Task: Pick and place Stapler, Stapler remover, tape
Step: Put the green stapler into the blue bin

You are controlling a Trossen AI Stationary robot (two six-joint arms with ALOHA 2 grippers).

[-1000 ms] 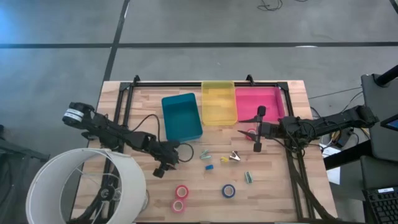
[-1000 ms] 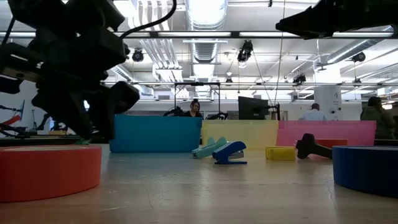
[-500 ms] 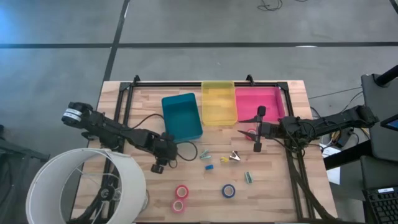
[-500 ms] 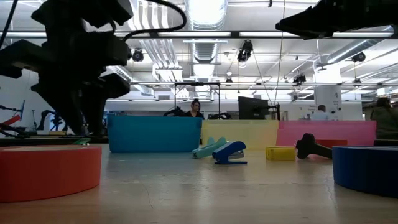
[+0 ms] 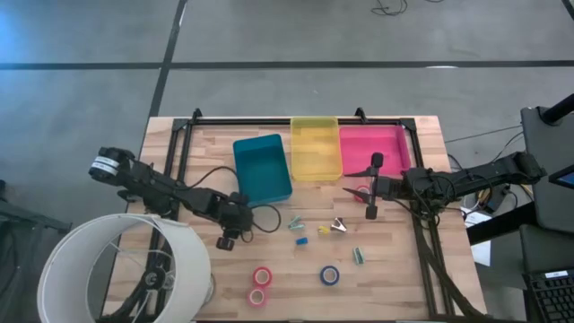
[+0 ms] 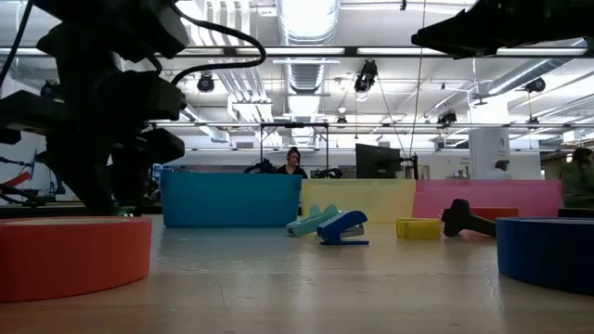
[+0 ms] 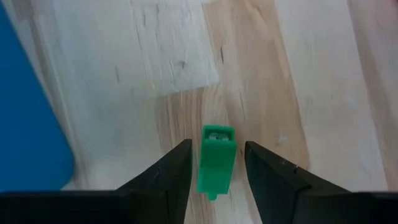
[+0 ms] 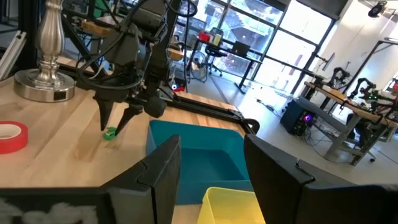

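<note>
Green block (image 7: 216, 158) is framed between the spread fingers of the left gripper (image 7: 216, 163), ungrasped. Right gripper (image 8: 211, 163) is seen open, empty, beside the pink bin (image 5: 371, 149).

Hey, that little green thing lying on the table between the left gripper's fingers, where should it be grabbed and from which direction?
Grip the small green piece across its narrow middle, coming straight down from above. It lies flat on the wooden table, long and slim, and the left gripper is open with one finger on each long side, so closing there looks likely to pinch its two long faces squarely.
</note>
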